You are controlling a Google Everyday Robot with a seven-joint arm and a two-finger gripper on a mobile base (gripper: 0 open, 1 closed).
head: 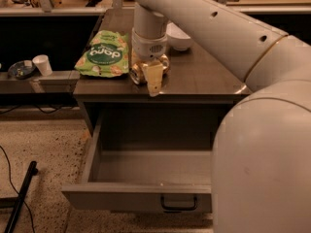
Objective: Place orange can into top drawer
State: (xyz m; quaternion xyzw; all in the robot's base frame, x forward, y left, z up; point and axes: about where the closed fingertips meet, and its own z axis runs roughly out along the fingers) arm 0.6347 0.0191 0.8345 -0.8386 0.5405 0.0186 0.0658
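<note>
The orange can (137, 73) lies on its side on the dark countertop (204, 76), just right of the green snack bag. My gripper (152, 77) hangs straight down from the white arm and is right at the can, covering its middle, low over the counter. The can rests on the counter surface. The top drawer (146, 166) is pulled out below the counter's front edge. Its grey inside holds nothing, and its dark handle (179, 204) sits on the front panel.
A green snack bag (104, 55) lies left of the can. A white bowl (178, 36) stands behind it. My large white arm fills the right side and hides the drawer's right end. A white cup (43, 64) stands on a lower shelf at left.
</note>
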